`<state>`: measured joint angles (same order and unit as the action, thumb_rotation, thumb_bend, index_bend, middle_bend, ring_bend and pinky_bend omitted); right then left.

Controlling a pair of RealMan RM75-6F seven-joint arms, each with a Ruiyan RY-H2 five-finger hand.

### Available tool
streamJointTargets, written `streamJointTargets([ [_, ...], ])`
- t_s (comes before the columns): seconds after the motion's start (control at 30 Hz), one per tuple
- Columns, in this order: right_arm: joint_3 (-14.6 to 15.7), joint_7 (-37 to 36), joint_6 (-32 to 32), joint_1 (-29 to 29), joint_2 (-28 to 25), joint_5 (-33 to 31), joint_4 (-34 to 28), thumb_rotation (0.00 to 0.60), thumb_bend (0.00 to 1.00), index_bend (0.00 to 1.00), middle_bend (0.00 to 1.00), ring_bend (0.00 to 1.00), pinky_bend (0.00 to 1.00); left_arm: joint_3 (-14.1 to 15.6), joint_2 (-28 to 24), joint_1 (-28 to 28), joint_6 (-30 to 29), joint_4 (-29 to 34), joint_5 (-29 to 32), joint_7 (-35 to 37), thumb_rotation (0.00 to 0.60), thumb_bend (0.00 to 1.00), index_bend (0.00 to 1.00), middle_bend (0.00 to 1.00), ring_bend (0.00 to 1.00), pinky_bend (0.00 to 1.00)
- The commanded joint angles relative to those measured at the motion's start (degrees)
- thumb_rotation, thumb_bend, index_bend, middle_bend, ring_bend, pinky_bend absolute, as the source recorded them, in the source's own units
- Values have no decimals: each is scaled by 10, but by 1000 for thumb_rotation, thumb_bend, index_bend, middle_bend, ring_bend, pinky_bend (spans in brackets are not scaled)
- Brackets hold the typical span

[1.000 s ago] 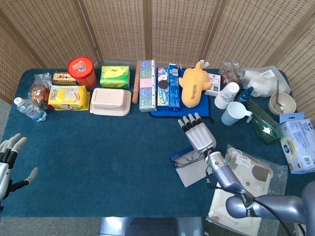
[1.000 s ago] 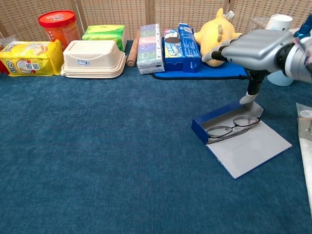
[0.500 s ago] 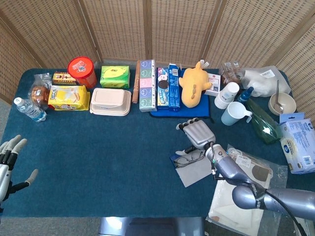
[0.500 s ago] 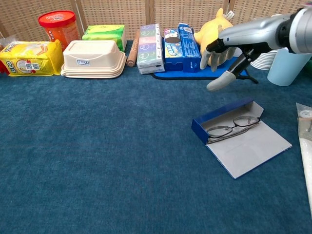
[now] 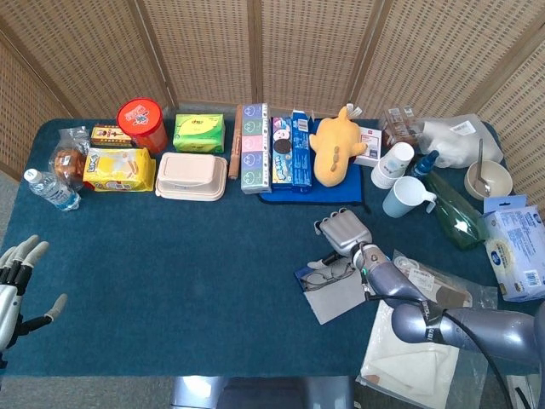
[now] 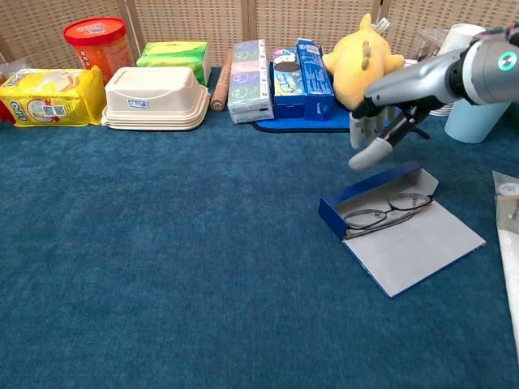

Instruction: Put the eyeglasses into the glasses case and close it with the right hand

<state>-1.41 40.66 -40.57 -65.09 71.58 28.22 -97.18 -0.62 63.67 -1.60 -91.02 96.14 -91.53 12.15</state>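
Note:
The eyeglasses (image 6: 387, 210) lie folded inside the blue glasses case (image 6: 369, 192), whose grey lid (image 6: 415, 245) lies flat on the cloth toward me. In the head view the eyeglasses (image 5: 324, 273) and the case (image 5: 302, 274) show below my right hand. My right hand (image 6: 381, 120) hangs above the far wall of the case, fingers pointing down and apart, holding nothing; the same right hand (image 5: 342, 233) sits just beyond the case from above. My left hand (image 5: 15, 274) rests open at the table's near left edge, far from the case.
Along the back stand a red tub (image 6: 98, 42), a yellow packet (image 6: 47, 96), a beige lunch box (image 6: 156, 97), boxes (image 6: 248, 69) and a yellow plush toy (image 6: 358, 55). Cups (image 5: 402, 197) and a plastic bag (image 5: 430, 298) lie right of the case.
My right hand has come down a little, tipped its fingers downward and drawn back toward the far wall. The eyeglasses and case have not moved. The left hand is still.

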Motion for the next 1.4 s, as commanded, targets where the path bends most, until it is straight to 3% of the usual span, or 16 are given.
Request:
streamJointTargets([
  [0.03,26,16,-9,-17,-2,-28,-10,120,51,297,348,264,237,0,1,-1,1,0,-1,1,600,281,15,8,0,0],
  [0.5,86,16,-65,-12,-44,-40,-95,99,52,314,359,282,248,-1,3,-6,4,-1,-6,3,600,281,9,8,0,0],
  [1.17,116,-2,-103,23,-66,29,-199,85,39,310,359,307,277,2,3,-6,1,3,-12,-4,600,282,0,7,0,0],
  [1.4,110,-6,-133,40,-60,81,-215,84,37,271,339,275,266,4,3,-4,-3,4,-14,-4,600,282,0,7,0,0],
])
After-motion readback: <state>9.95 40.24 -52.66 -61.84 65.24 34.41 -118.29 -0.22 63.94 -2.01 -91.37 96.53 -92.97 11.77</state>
